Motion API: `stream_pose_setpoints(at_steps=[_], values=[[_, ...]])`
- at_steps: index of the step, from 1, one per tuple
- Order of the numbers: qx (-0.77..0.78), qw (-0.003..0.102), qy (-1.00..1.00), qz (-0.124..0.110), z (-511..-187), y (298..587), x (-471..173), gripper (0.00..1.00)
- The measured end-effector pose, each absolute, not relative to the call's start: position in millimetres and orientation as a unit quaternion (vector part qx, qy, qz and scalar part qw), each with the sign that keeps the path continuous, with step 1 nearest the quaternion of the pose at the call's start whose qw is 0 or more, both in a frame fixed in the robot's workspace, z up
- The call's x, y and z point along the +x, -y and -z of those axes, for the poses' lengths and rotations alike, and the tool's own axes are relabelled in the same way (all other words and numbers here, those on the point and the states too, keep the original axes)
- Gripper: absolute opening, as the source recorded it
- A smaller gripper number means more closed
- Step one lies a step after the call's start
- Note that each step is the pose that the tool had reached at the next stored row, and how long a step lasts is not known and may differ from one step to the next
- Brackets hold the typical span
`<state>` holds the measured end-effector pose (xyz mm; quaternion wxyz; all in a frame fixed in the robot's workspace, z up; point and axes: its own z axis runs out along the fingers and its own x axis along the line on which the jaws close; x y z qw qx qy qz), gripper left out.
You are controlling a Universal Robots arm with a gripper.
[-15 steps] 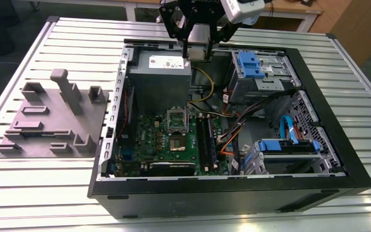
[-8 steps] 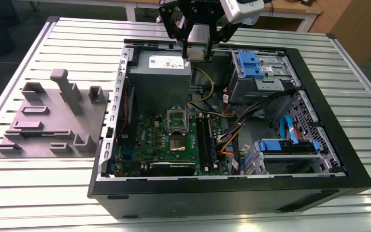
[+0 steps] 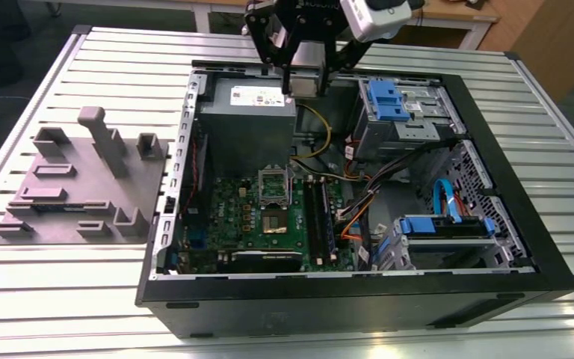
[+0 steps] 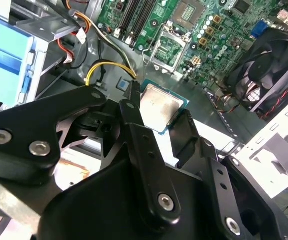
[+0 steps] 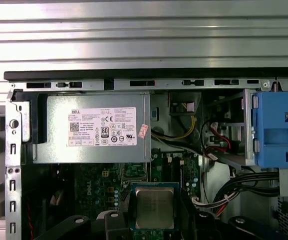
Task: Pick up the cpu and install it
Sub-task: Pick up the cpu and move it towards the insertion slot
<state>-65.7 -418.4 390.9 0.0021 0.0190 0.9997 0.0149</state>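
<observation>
Exterior view: the gripper point(image 3: 307, 86) is cropped by the top edge. The grey piece between its fingers is too small for me to identify. Second wrist view: the gripper's own black links cover one side of the cpu point(image 4: 159, 106), so I can't see the contact there. The fan point(image 4: 266, 75) is cropped by the picture edge. First wrist view: the blue drive caddy point(image 5: 278, 130) is cropped. The grey metal box point(image 5: 91, 127) hides part of the green board point(image 5: 96, 187), and the rest lies in shadow.
</observation>
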Motion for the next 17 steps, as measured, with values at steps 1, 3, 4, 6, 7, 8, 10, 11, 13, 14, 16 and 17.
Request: stream_pose_setpoints(at_steps=[1,3,4,6,7,8,10,11,13,14,16,17], values=[[0.019,0.002,-1.0,-0.015,-390.8,419.8,-65.7,0.47],[0.019,0.002,-1.0,-0.015,-390.7,422.7,-65.7,0.47],[0.019,0.002,-1.0,-0.015,-390.6,423.9,-65.7,0.47],[0.019,0.002,-1.0,-0.015,-390.4,426.3,-65.7,0.47],[0.019,0.002,-1.0,-0.015,-390.4,426.7,-65.7,0.47],[0.019,0.002,-1.0,-0.015,-390.3,426.7,-65.7,0.47],[0.019,0.002,-1.0,-0.015,-389.9,428.0,-65.7,0.47],[0.019,0.002,-1.0,-0.015,-389.8,428.1,-65.7,0.47],[0.019,0.002,-1.0,-0.015,-389.6,428.2,-65.7,0.47],[0.019,0.002,-1.0,-0.015,-389.5,428.2,-65.7,0.47],[0.019,0.002,-1.0,-0.015,-389.3,428.3,-65.7,0.47],[0.019,0.002,-1.0,-0.015,-389.1,428.4,-65.7,0.47]])
